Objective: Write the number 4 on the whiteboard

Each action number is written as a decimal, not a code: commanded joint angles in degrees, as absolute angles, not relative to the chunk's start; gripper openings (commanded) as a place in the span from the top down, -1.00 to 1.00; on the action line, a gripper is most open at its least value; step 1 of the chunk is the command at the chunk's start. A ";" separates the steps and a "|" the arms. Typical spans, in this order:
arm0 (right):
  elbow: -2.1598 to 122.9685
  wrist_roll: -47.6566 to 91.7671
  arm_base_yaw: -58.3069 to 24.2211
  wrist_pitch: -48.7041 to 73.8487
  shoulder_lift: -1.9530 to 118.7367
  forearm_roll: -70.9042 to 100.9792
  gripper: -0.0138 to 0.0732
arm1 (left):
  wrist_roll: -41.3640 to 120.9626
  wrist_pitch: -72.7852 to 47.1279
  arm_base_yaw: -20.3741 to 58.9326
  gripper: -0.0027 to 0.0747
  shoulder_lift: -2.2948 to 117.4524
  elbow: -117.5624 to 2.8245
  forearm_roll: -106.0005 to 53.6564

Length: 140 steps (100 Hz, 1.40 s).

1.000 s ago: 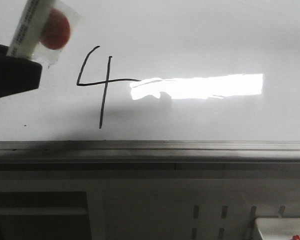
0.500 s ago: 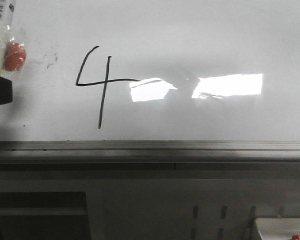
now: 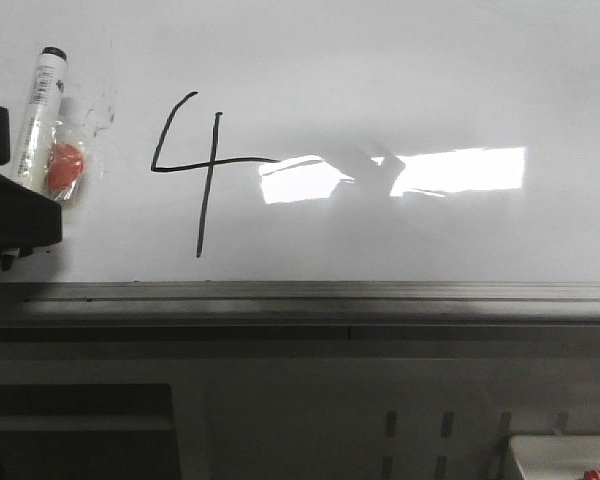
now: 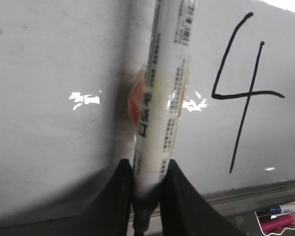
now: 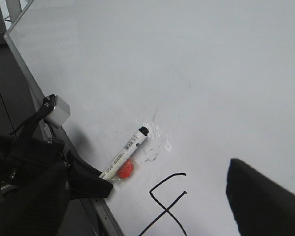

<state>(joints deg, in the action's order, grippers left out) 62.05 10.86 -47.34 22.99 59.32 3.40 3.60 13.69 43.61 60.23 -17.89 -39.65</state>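
Note:
A black open-top number 4 (image 3: 202,165) stands on the whiteboard (image 3: 400,80), left of a bright glare. It also shows in the left wrist view (image 4: 246,93) and the right wrist view (image 5: 167,201). My left gripper (image 4: 148,167) is shut on a white marker (image 4: 162,108) with a red round piece (image 3: 67,165) taped to it. It holds the marker (image 3: 38,115) low over the board, left of the 4 and apart from it. My right gripper (image 5: 147,216) is open and empty above the board beside the 4.
A grey metal edge rail (image 3: 380,295) runs along the board's near side. Below it is a grey perforated panel (image 3: 430,430) and a white tray (image 3: 565,455) at the right. Faint smudge marks (image 3: 100,110) lie beside the marker. Coloured pens (image 4: 280,223) lie below the rail.
My left gripper with the marker left the upper left corner and has come back lower, left of the 4. A shadow has come across the glare. The 4 is unchanged.

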 commanded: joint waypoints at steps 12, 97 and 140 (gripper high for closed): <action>63.96 11.40 -47.00 19.09 58.00 2.73 -0.63 | 3.20 17.00 43.89 0.98 59.63 -19.74 -39.88; 59.29 11.40 -47.00 21.26 51.97 1.83 0.82 | 8.49 19.62 43.89 0.90 42.34 -19.63 -36.55; 29.87 11.06 -47.00 12.47 21.40 1.40 0.83 | 11.26 -4.01 43.89 0.98 16.87 -18.42 -16.30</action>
